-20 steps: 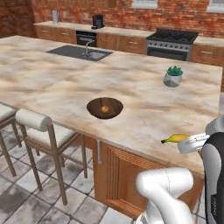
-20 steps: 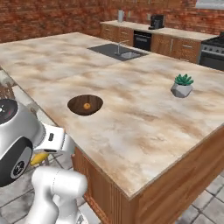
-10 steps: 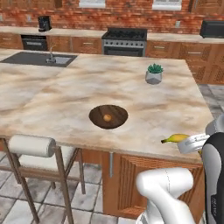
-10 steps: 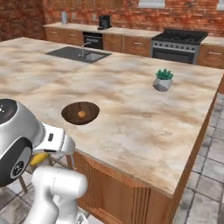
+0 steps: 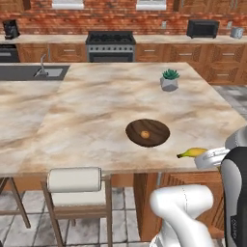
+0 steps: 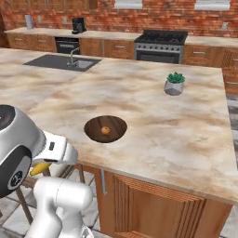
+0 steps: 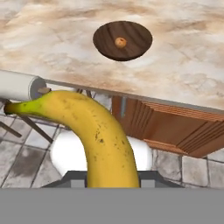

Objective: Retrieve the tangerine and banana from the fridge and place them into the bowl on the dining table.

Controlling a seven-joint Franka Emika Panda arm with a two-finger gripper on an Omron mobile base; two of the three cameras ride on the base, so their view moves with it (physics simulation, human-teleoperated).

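Observation:
My gripper is shut on the yellow banana, which sticks out forward with its dark tip to the left. The banana hangs beside the dining table, just off its near edge, right of the bowl; its yellow also peeks from under the hand. The dark wooden bowl sits on the table with the tangerine inside it. From the other side the bowl and tangerine lie ahead of the hand. The bowl and tangerine appear above the banana. The fridge is out of view.
A small potted plant stands farther back on the table. A padded stool is tucked under the near edge at the left. A sink is set into the table's far left. A stove and counters line the brick wall.
The whole scene has shifted: the base has moved along the table, so the bowl now lies more directly ahead. The banana stays in the shut gripper.

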